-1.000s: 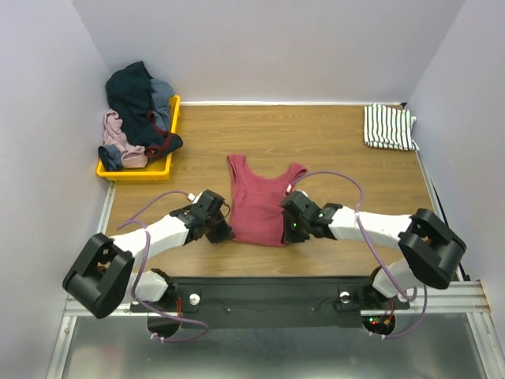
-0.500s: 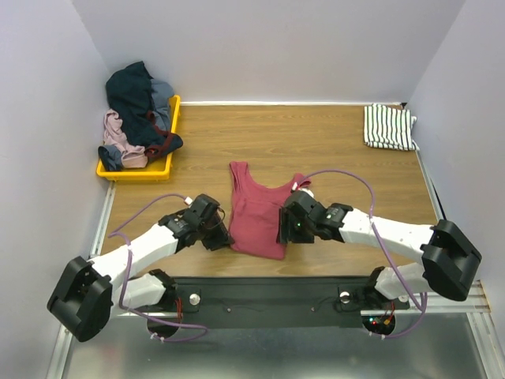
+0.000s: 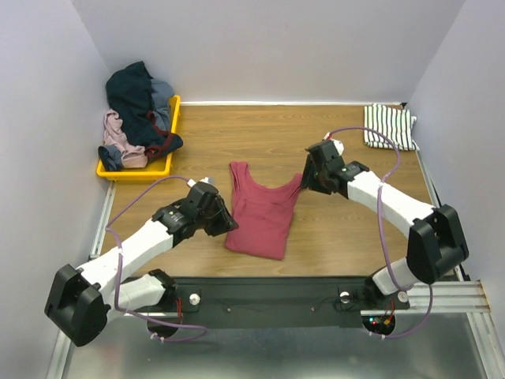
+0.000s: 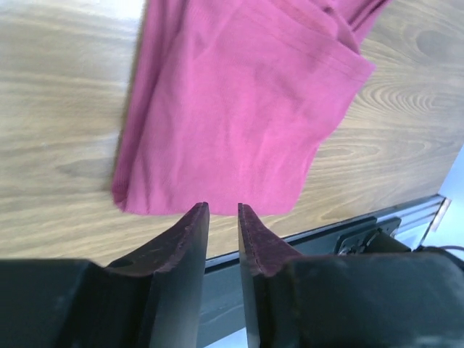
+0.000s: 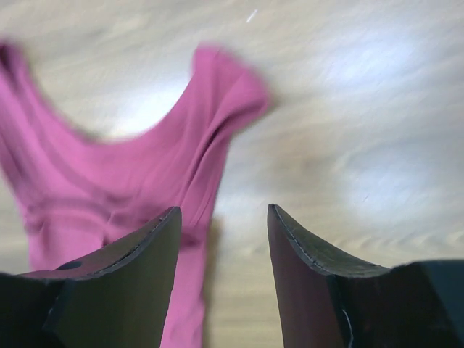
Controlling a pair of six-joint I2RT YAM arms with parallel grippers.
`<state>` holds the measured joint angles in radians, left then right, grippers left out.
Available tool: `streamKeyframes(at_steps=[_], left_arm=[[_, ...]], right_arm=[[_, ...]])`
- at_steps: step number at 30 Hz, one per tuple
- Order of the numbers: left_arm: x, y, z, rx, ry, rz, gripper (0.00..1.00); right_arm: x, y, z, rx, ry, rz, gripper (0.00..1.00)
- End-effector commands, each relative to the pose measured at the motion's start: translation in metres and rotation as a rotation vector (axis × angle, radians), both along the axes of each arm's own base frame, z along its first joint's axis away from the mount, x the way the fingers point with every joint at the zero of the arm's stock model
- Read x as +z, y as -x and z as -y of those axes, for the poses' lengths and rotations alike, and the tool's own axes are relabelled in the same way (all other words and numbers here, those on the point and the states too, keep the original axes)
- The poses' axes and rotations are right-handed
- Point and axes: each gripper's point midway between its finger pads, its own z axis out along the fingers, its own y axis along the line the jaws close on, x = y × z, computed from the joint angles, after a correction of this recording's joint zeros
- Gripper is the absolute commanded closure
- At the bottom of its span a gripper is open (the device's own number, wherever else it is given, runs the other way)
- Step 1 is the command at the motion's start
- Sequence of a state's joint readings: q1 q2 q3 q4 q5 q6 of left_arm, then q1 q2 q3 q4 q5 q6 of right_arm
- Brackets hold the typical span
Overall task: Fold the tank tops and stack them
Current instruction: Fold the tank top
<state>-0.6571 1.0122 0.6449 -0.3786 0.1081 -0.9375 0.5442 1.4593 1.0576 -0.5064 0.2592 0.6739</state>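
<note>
The dark red tank top (image 3: 263, 212) lies flat on the wooden table, straps toward the far side, its hem slanting toward the near edge. My left gripper (image 3: 228, 223) hovers at its left hem edge, open by a narrow gap with nothing between the fingers; in the left wrist view (image 4: 223, 212) the red cloth (image 4: 239, 109) lies just ahead. Just beyond the top's right strap is my right gripper (image 3: 308, 180), open and empty, with the strap (image 5: 217, 94) ahead and to the left in the right wrist view (image 5: 223, 216). The striped tank top (image 3: 389, 126) sits folded at the far right corner.
A yellow tray (image 3: 168, 138) at the far left holds a heap of dark, blue and pink clothes (image 3: 138, 106). The black rail (image 3: 260, 288) runs along the table's near edge. Grey walls close in on three sides.
Both grippers have opened and let go of the red top's lower edge. The right arm has swung away to the top's right strap; the left has pulled slightly back.
</note>
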Motion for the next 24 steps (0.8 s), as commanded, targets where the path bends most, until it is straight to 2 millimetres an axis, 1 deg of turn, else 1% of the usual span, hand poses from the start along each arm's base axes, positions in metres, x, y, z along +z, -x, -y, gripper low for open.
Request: streamKeyframes(at_steps=[1, 2, 3, 4, 5, 6, 7, 8, 9, 10, 11, 12, 14, 15, 16, 19, 21, 24], left_arm=[[0.024, -0.018, 0.029, -0.097, 0.068, 0.104, 0.68], [0.025, -0.019, 0.034, -0.110, 0.079, 0.114, 0.69], [0.027, -0.022, 0.041, -0.123, 0.088, 0.129, 0.70], [0.026, -0.023, 0.052, -0.153, 0.085, 0.131, 0.70], [0.027, -0.026, 0.058, -0.162, 0.083, 0.143, 0.71], [0.032, -0.028, 0.067, -0.182, 0.087, 0.160, 0.71], [0.028, -0.026, 0.080, -0.212, 0.087, 0.159, 0.71], [0.028, -0.024, 0.088, -0.232, 0.089, 0.164, 0.71], [0.032, -0.026, 0.096, -0.242, 0.090, 0.181, 0.71], [0.024, -0.025, 0.104, -0.265, 0.076, 0.167, 0.71], [0.023, -0.024, 0.113, -0.286, 0.078, 0.170, 0.72], [0.019, -0.021, 0.126, -0.320, 0.072, 0.166, 0.72], [0.014, -0.011, 0.141, -0.368, 0.067, 0.163, 0.73], [0.015, -0.011, 0.149, -0.379, 0.068, 0.168, 0.73], [0.004, -0.009, 0.153, -0.388, 0.052, 0.153, 0.73], [-0.011, -0.005, 0.161, -0.414, 0.031, 0.132, 0.74], [-0.017, -0.005, 0.162, -0.414, 0.016, 0.124, 0.74], [-0.028, -0.002, 0.161, -0.417, -0.006, 0.106, 0.74]], right_arm=[[0.012, -0.041, 0.022, -0.048, 0.030, 0.066, 0.44], [0.002, -0.047, 0.025, -0.051, 0.033, 0.043, 0.44], [-0.001, -0.053, 0.034, -0.073, 0.027, 0.036, 0.45], [-0.002, -0.060, 0.034, -0.077, 0.015, 0.040, 0.46], [-0.008, -0.065, 0.037, -0.084, 0.012, 0.029, 0.46], [-0.010, -0.067, 0.035, -0.078, 0.002, 0.026, 0.46], [-0.008, -0.074, 0.033, -0.078, -0.007, 0.038, 0.46], [-0.011, -0.076, 0.031, -0.078, -0.009, 0.035, 0.46], [-0.019, -0.078, 0.030, -0.075, -0.006, 0.016, 0.46], [-0.021, -0.081, 0.028, -0.075, -0.012, 0.016, 0.47], [-0.026, -0.082, 0.026, -0.076, -0.014, 0.006, 0.47], [-0.032, -0.085, 0.025, -0.078, -0.014, -0.002, 0.48], [-0.036, -0.087, 0.023, -0.085, -0.023, -0.005, 0.48], [-0.038, -0.087, 0.022, -0.086, -0.026, -0.007, 0.48], [-0.041, -0.088, 0.020, -0.087, -0.037, -0.009, 0.48], [-0.045, -0.090, 0.021, -0.097, -0.038, -0.011, 0.48], [-0.046, -0.091, 0.020, -0.100, -0.040, -0.009, 0.49], [-0.048, -0.093, 0.016, -0.097, -0.054, -0.012, 0.57]])
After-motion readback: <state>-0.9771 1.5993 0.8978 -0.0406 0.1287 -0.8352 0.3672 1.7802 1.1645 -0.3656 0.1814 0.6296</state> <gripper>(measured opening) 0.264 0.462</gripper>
